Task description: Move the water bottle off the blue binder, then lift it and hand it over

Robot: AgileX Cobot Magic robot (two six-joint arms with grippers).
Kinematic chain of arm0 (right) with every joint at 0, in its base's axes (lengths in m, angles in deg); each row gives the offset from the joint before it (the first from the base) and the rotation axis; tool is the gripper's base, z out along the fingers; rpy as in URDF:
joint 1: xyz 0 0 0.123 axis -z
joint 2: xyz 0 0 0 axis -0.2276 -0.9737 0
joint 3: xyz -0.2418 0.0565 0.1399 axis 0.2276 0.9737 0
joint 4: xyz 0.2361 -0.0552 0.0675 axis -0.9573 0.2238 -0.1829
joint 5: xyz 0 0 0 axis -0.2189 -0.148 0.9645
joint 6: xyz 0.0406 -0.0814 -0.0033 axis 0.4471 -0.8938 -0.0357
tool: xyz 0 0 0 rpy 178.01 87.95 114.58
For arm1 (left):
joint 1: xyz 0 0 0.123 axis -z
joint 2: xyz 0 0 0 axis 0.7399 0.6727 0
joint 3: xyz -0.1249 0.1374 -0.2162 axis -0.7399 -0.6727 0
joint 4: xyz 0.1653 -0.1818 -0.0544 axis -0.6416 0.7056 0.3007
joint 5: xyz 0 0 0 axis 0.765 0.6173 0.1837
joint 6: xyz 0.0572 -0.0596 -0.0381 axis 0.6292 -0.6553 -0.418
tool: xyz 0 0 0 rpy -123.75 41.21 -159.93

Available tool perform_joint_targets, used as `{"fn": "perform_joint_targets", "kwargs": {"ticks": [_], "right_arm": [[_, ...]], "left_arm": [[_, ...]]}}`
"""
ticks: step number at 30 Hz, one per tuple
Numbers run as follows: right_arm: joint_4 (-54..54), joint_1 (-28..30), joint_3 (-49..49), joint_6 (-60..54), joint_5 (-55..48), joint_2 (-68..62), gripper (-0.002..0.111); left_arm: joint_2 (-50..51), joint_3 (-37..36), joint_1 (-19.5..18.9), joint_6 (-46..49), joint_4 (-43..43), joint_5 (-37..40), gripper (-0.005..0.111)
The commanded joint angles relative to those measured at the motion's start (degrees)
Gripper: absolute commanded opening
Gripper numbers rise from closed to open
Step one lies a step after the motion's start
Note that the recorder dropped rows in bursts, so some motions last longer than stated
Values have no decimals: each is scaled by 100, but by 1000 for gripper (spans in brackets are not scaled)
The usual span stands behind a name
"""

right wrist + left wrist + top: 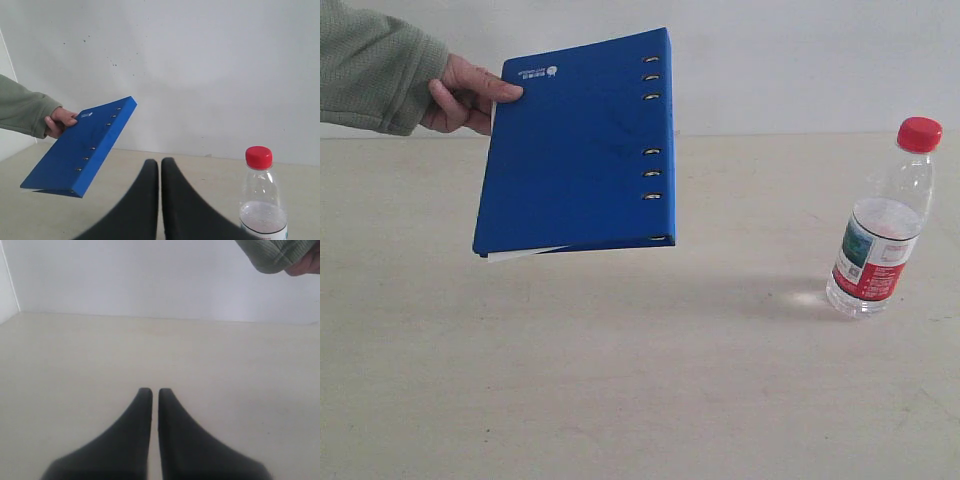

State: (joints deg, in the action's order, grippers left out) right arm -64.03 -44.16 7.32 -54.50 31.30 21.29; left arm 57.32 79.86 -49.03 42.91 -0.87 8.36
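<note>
The blue binder hangs tilted in the air over the left half of the table, held at its far corner by a person's hand. It shows too in the right wrist view as the blue binder. The water bottle, clear with a red cap, stands upright on the table at the right, apart from the binder. The right wrist view catches the water bottle beside my right gripper, which is shut and empty. My left gripper is shut over bare table. Neither gripper appears in the exterior view.
A beige table spreads under everything, with a white wall behind it. The person's green sleeve reaches in from the upper left, and the green sleeve shows at the edge of the left wrist view.
</note>
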Motion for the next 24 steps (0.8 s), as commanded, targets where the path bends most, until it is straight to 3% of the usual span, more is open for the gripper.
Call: {"fn": "perform_joint_targets", "kwargs": {"ticks": [1, 4, 10, 24], "right_arm": [[32, 15, 20, 12, 70, 31, 0], [32, 15, 20, 12, 70, 31, 0], [32, 15, 20, 12, 70, 31, 0], [32, 15, 20, 12, 70, 31, 0]], "left_arm": [[-20, -24, -9, 845, 703, 51, 4], [-20, -24, -9, 1907, 1747, -8, 4], [-20, -24, -9, 1917, 1274, 17, 4], [-20, -24, -9, 1917, 1311, 17, 4]]}}
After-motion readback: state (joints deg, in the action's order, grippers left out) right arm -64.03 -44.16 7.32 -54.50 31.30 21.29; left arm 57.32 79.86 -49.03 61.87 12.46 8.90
